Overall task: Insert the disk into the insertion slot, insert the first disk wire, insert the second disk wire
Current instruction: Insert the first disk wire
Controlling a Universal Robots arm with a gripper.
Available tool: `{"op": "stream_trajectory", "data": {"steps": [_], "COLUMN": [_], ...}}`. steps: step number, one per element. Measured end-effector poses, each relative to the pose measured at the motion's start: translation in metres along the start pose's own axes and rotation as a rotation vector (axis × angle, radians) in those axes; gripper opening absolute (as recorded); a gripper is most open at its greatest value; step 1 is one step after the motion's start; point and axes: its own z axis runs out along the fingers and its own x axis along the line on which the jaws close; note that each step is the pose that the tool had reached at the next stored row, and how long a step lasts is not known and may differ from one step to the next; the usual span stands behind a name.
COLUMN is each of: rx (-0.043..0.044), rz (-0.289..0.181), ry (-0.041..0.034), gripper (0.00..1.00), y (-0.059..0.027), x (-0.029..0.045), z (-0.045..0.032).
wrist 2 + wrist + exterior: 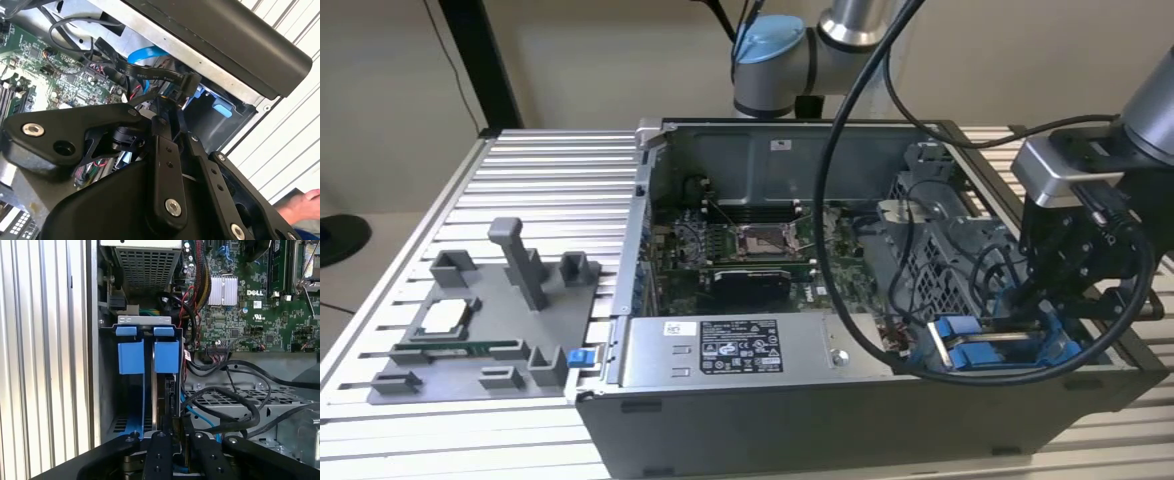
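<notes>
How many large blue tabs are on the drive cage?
2, side by side: one tab nearer the case wall, the other nearer the circuit board; more may be hidden.

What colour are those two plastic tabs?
The tabs are bright blue, clearest in the first wrist view.

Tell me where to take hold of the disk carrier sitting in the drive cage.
Probably by the two blue tabs at the cage's open mouth, pinched across their flat outer faces. Come straight at the mouth, in line with the slot. Everything behind the tabs sits sunk between the cage walls, and black cables crowd the side toward the motherboard.
</notes>
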Motion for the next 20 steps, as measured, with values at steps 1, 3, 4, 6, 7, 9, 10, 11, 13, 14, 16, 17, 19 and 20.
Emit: {"op": "stream_trajectory", "data": {"steps": [1,3,4,6,7,9,10,11,13,14,16,17,19,20], "rx": [0.0,0.0,0.0,0.0,0.0001,0.0001,0.0002,0.0005,0.0015,0.0023,0.0041,0.0049,0.0056,0.0057], "rz": [0.0,0.0,0.0,0.0,0.0,0.0,0.0,0.0,0.0,0.0,0.0,0.0,0.0,0.0], "ry": [0.0,-0.0002,0.0,0.0,0.0001,0.0001,0.0,0.0,0.0,0.0,-0.0002,-0.0001,-0.0001,-0.0004], "gripper": [0.0,0.0,0.0,0.0,0.0,0.0,0.0,0.0,0.0,0.0,0.0,0.0,0.0,0.0], "y": [0.0,0.0,0.0,0.0,0.0,0.0,0.0,0.0,0.0,0.0,0.0,0.0,0.0,0.0], "x": [0.0,0.0003,0.0004,0.0008,0.0008,0.0008,0.0009,0.0009,0.001,0.001,0.001,0.0011,0.0012,0.0013], "z": [0.0,0.0001,0.0002,0.0003,0.0004,0.0005,0.0006,0.0008,0.0013,0.0016,0.0022,0.0026,0.004,0.005]}}
